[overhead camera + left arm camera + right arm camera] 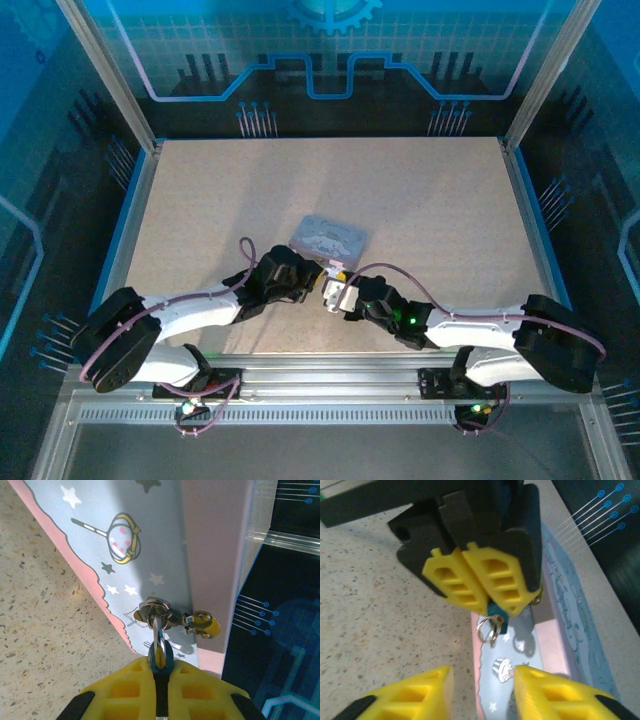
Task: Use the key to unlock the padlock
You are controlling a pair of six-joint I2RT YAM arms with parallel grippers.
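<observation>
**Padlock presented for unlocking, read left to right across the near side of the tin (pixel 328 238).** Just left of the tin's near corner, the left gripper (pixel 161 666) has its yellow fingers (pixel 125 685) pressed together on the dark blue body of the padlock (pixel 161 655). The padlock's thin shackle (pixel 158 632) runs up to a cluster of small silvery rings (pixel 159 612) at the tin's front wall, beside a brass-coloured latch tab (pixel 202 623). This pinch presumably steadies the tiny body so that its free end faces the other arm. Directly opposite, just right of that same corner, the right gripper (pixel 482 677) hovers with its fingers spread and nothing between them, aimed at the padlock. This is judged to be a stance for reaching in. The key cannot be picked out with certainty; it may be among the rings hanging against the tin's side. The tin lies on the speckled table (pixel 420 200), and the lock does not appear to be open yet.
</observation>
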